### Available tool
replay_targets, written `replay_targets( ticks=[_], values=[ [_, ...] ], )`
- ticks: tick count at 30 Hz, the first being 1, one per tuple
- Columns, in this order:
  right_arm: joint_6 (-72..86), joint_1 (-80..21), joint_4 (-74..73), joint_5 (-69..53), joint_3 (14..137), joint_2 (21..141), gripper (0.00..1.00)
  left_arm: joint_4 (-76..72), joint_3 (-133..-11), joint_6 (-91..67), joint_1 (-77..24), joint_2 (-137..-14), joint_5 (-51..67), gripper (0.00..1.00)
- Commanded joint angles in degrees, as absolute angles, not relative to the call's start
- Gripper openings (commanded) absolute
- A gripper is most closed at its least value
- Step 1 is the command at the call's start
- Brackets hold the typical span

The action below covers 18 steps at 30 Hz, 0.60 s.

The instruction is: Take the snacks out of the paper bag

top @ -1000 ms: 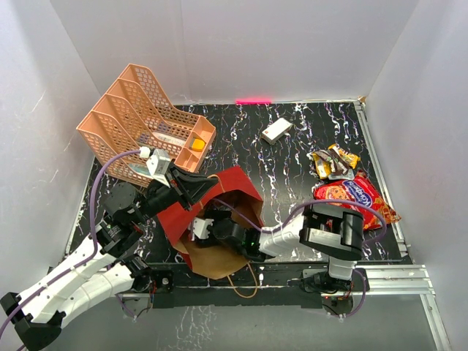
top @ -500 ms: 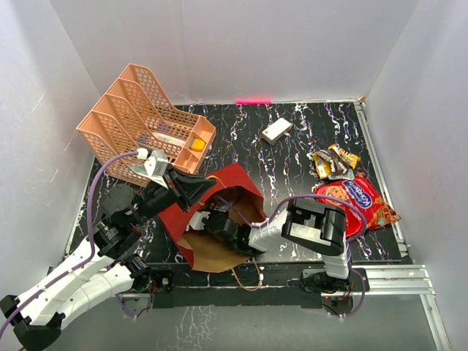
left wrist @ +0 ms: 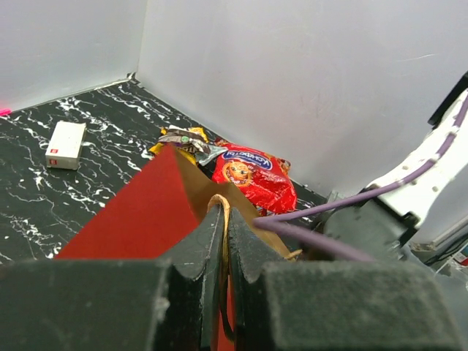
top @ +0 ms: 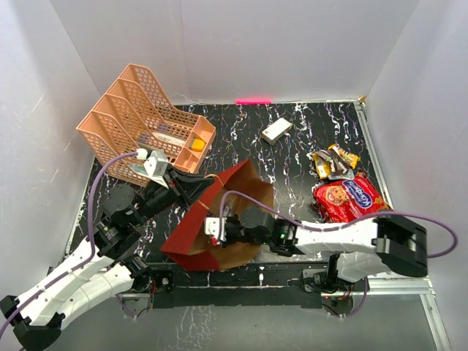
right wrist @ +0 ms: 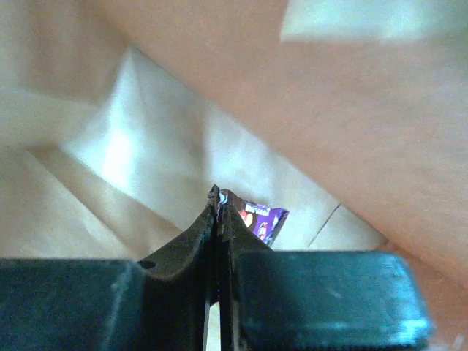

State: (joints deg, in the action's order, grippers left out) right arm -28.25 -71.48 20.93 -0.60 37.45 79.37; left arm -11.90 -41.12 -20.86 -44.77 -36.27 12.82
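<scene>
Fingers of the right gripper [right wrist: 216, 201], apart a second ago, have now clenched deep inside the paper bag [top: 194, 223] on what looks like the corner of a purple wrapper [right wrist: 256, 218], so another snack seems ready to be drawn out. The left gripper [left wrist: 223, 219] is clamped on the bag's cord handle at centre frame. The bag's mouth faces right, and its long axis seems to run back toward lower left. Farther right, the red cookie packet [top: 349, 199] and small wrappers [top: 333, 162] lie already out.

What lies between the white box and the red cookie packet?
A small pile of yellow and dark wrappers, right beside the red cookie packet and apart from the white box; clearest in the top view.
</scene>
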Motion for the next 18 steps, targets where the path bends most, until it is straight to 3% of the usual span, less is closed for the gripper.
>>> replay_targets(
  ticks=[1,9,18],
  values=[
    [-29.1,-71.1,15.8,-15.8,36.3,70.0,0.08,-12.6,-41.7,-19.7,-45.0,-36.4,11.8,0.03],
    [-24.4,-70.1,14.1,-1.7,36.6,69.8,0.08,-11.6,-43.5,-19.4,-45.0,-36.2,11.9,0.03],
    [-25.3,-64.4,13.6,-2.5,43.4,68.4,0.08,-5.0,-50.6,-9.9,-45.0,-39.1,7.1,0.03]
  ],
)
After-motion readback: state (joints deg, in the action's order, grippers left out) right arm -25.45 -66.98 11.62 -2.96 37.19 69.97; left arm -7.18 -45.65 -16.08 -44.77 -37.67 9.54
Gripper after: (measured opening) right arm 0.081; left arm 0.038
